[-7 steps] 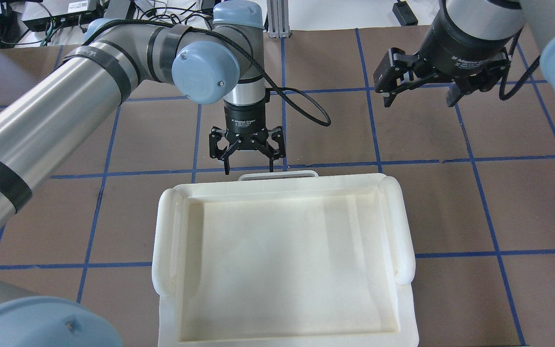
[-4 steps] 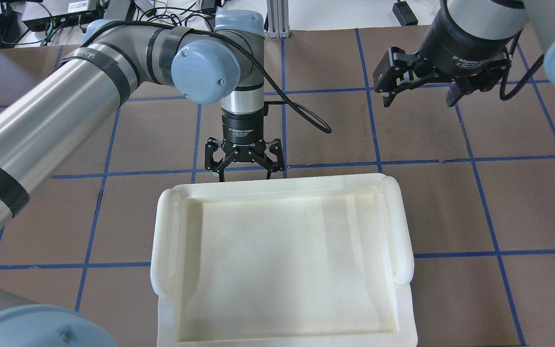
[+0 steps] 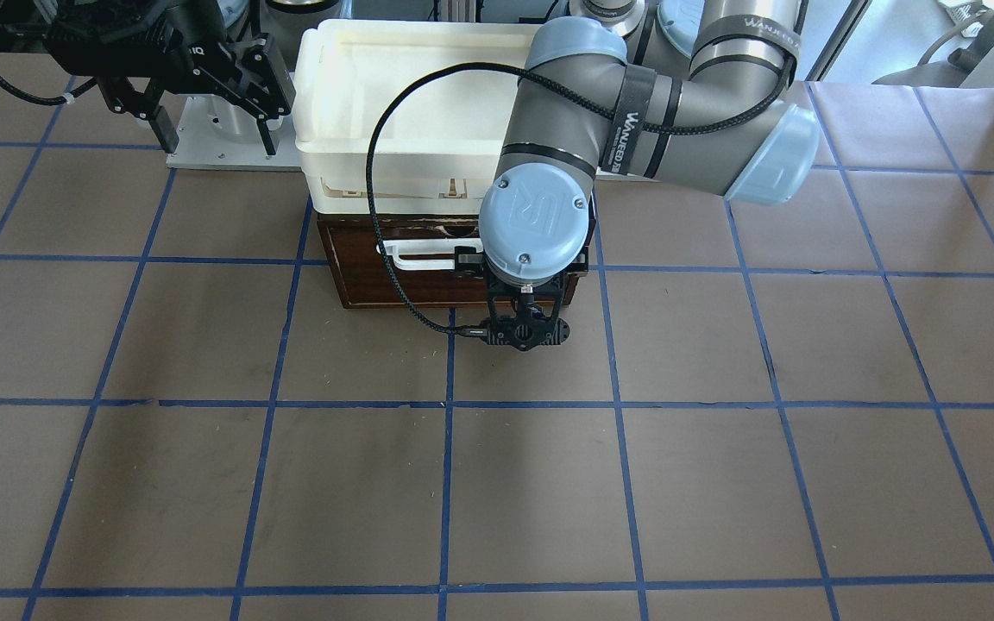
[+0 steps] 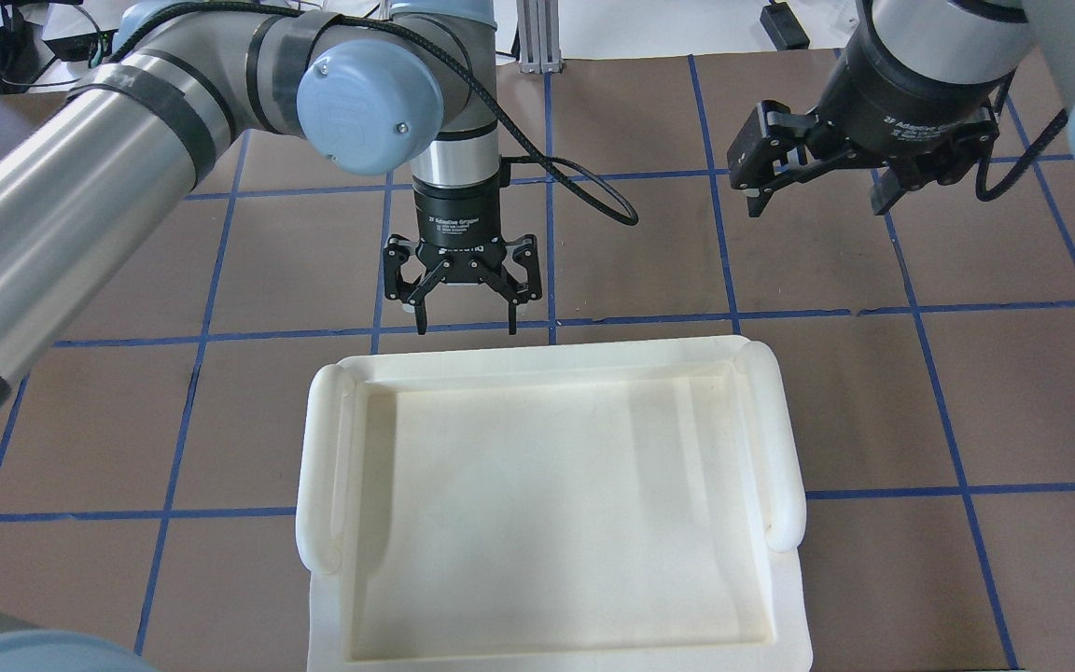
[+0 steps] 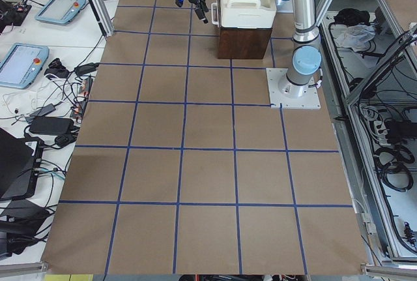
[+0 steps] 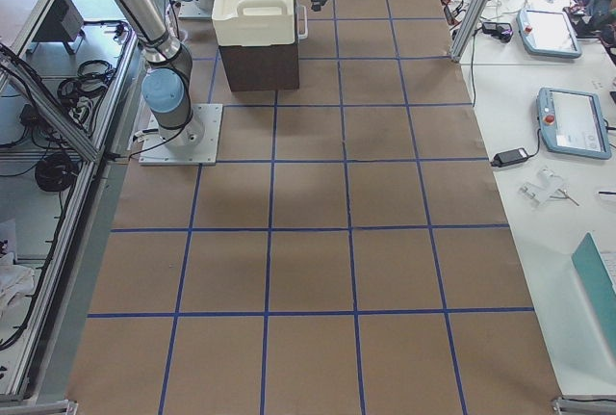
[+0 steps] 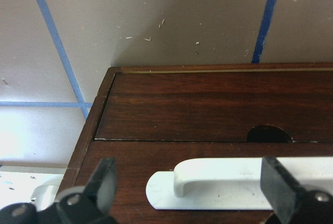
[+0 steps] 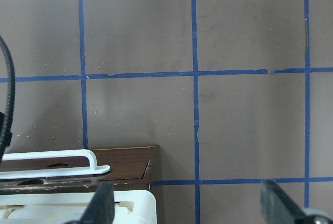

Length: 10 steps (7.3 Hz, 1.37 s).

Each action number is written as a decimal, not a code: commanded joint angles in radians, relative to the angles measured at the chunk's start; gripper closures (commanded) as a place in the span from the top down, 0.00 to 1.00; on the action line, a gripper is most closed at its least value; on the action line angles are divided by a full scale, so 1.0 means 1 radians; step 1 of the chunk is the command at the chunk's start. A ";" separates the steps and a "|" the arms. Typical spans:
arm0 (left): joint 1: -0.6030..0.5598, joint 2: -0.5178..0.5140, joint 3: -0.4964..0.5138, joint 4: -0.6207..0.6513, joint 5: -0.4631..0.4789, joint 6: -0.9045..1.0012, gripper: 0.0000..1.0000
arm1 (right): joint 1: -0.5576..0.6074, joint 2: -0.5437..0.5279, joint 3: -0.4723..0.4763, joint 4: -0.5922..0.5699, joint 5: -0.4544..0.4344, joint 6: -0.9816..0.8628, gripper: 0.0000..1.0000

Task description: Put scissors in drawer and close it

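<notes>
The drawer [image 3: 428,285] has a dark brown front and a white bar handle [image 3: 415,257]. It sits pushed in, flush with its cabinet under the white tray [image 4: 323,467]. My left gripper [image 4: 466,322] is open and empty. It hangs just in front of the drawer, and in the left wrist view the handle runs from between its fingers out behind the right one. My right gripper [image 4: 817,191] is open and empty, raised off to the right of the cabinet. The scissors show in no view.
The white tray also shows in the front-facing view [image 3: 324,52], where it covers the cabinet top. The brown table mat with blue grid lines [image 3: 531,483] stretches in front of the drawer. The right wrist view shows the cabinet's corner and the handle [image 8: 52,161].
The white handle, which stuck out past the tray's far edge a second ago, has gone out of sight under it. My left gripper moved toward the tray, then drew back and rose. It stays open.
</notes>
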 commanded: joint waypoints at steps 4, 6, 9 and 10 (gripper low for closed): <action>0.106 0.179 0.007 0.212 0.089 0.026 1.00 | 0.000 -0.007 -0.003 0.027 0.001 0.001 1.00; 0.146 0.274 -0.039 0.258 0.113 0.194 1.00 | 0.000 -0.007 -0.001 0.028 0.011 0.007 1.00; 0.216 0.389 -0.096 0.263 0.109 0.244 1.00 | 0.002 -0.021 -0.001 0.030 0.011 0.008 1.00; 0.217 0.406 -0.111 0.259 0.107 0.253 1.00 | 0.002 -0.020 -0.001 0.033 0.004 0.008 1.00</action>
